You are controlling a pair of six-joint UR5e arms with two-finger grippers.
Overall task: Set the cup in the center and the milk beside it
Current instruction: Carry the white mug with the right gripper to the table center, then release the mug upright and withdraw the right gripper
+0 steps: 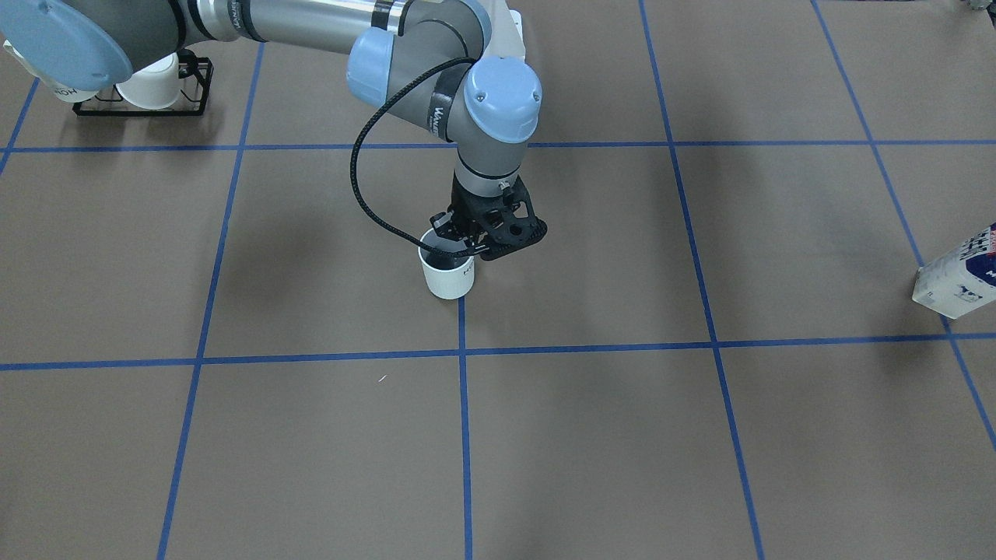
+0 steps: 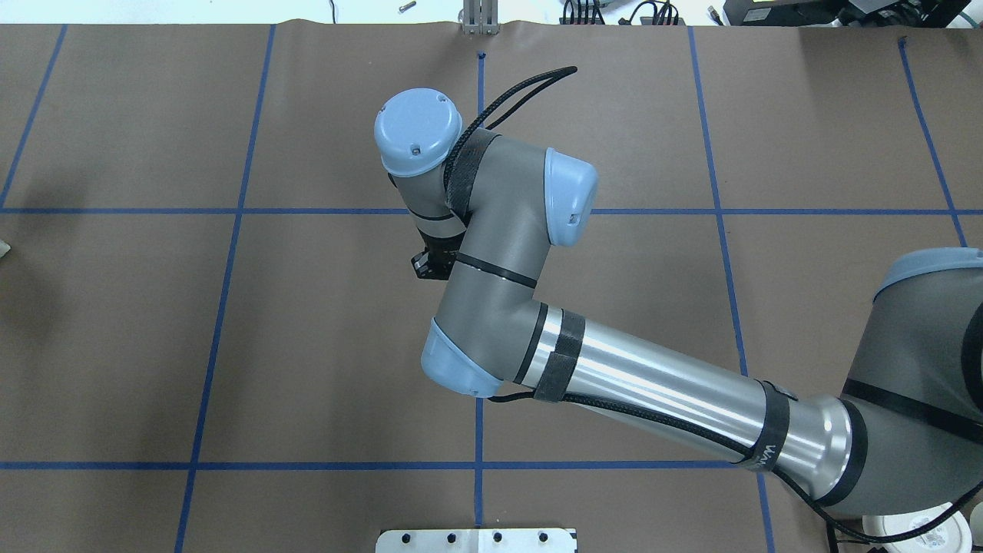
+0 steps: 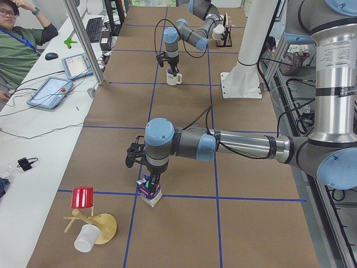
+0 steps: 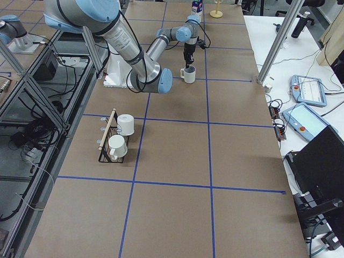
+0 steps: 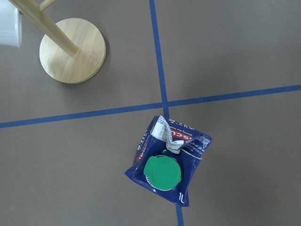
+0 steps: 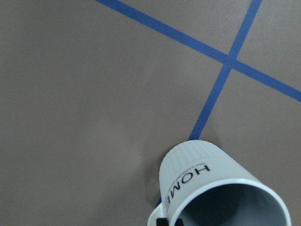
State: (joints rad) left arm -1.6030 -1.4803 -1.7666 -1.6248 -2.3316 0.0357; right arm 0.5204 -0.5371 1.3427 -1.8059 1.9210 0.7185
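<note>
The cup [image 1: 447, 274], white with black "HOME" lettering [image 6: 188, 181], stands on the center of the brown paper, right on a blue tape line [image 1: 462, 327]. My right gripper [image 1: 461, 247] is over it, shut on its rim, one finger inside. The overhead view hides the cup under my right arm [image 2: 491, 253]. The milk [image 5: 167, 165], navy with a green cap, stands upright far off at the table's left end [image 1: 959, 278]. My left gripper [image 3: 150, 180] hangs just above the carton [image 3: 149, 194]. The gripper is wide open.
A black rack [image 1: 144, 105] holding two white mugs stands at the robot's right end. A wooden stand [image 5: 73, 50] with a red cup [image 3: 83, 197] and a white cup [image 3: 85, 239] is near the milk. An operator [image 3: 19, 42] sits at the side table.
</note>
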